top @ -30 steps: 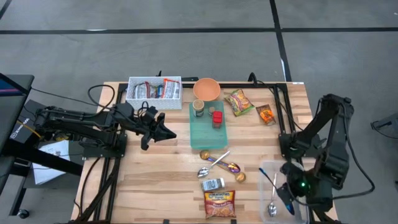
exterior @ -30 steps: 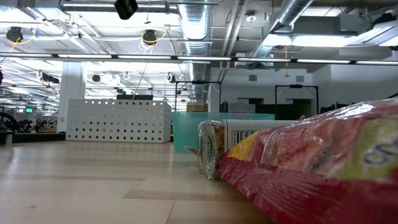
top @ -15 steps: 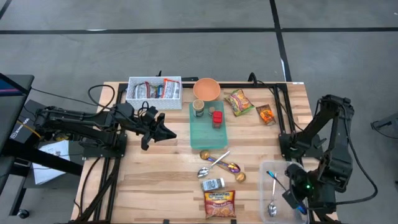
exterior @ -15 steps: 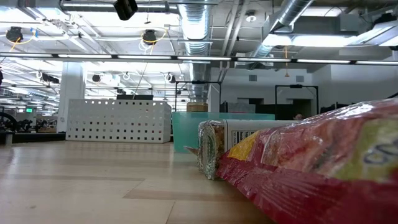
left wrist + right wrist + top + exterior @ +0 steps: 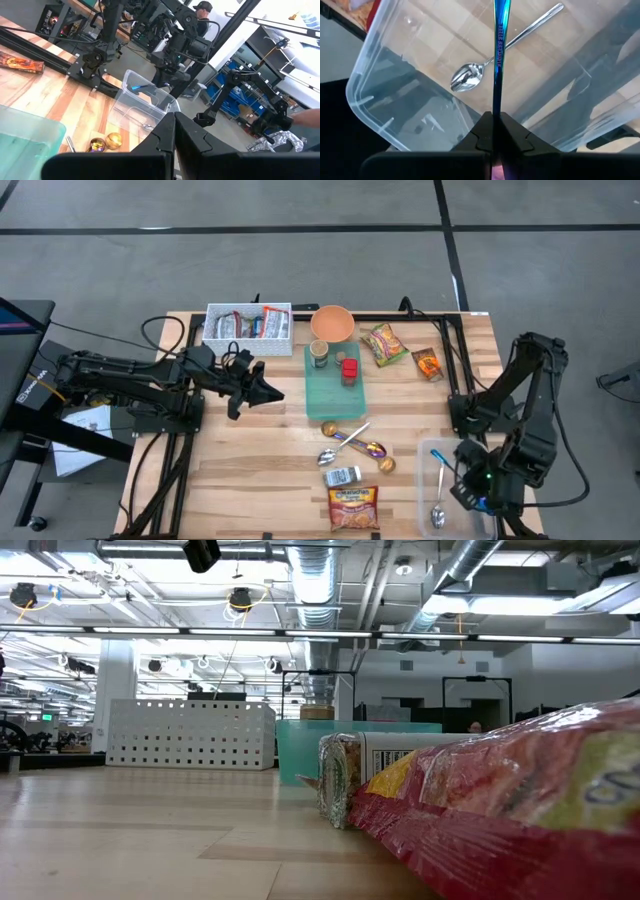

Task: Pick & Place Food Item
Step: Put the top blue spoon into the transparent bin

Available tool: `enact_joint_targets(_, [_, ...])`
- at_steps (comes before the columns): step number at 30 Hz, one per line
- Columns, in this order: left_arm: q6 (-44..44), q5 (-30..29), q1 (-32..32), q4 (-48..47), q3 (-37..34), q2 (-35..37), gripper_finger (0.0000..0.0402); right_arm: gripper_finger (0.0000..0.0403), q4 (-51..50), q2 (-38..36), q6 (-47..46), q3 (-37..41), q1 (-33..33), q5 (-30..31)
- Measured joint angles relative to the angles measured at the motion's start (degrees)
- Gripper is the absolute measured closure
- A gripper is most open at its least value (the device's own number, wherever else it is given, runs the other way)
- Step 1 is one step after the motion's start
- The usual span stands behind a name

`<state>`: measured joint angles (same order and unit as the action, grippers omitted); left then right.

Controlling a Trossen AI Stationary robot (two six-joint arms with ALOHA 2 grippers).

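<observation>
- Gripping an iridescent blue utensil handle point(image 5: 498, 55) between closed fingers, the right gripper point(image 5: 470, 488) hangs over the clear plastic bin point(image 5: 424, 452) at the table's front right corner.
- The handle points out from the fingertips over the bin; its far end is cut off in the right wrist view.
- A silver spoon point(image 5: 490, 60) lies on the bin's floor, crossing under the handle.
- The left gripper point(image 5: 268, 393) hovers with fingers pressed together, holding nothing, just left of the teal tray point(image 5: 335, 395).
- A small can point(image 5: 320, 354) and a red cup point(image 5: 349, 370) stand on the tray's far end.
- Near the front edge, a red snack bag point(image 5: 353, 508) lies beside a small spice bottle on its side, with loose silver point(image 5: 348, 443) and gold spoons point(image 5: 386, 465) between them and the tray.
- Behind the tray sit an orange bowl point(image 5: 332, 324) and a white basket point(image 5: 248, 322) of packets.
</observation>
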<state>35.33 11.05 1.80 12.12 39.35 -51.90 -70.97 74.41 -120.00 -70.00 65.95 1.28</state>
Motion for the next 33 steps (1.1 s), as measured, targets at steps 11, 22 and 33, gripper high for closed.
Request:
enact_joint_targets(11, [-0.28,0.09,0.00,-0.04,0.00,0.00,0.0402,0.0398,-1.21,-0.04,4.13,0.00,-6.00,-4.17])
enact_joint_targets(22, [-0.53,1.40,0.00,-0.09,0.00,0.00,0.0402,0.0398,-1.01,-0.04,8.13,0.02,-9.53,-4.64])
enact_joint_targets(33, [-0.98,2.45,0.07,-0.13,0.00,0.00,0.0402,0.0398,0.78,1.83,9.21,0.07,-9.92,-5.95])
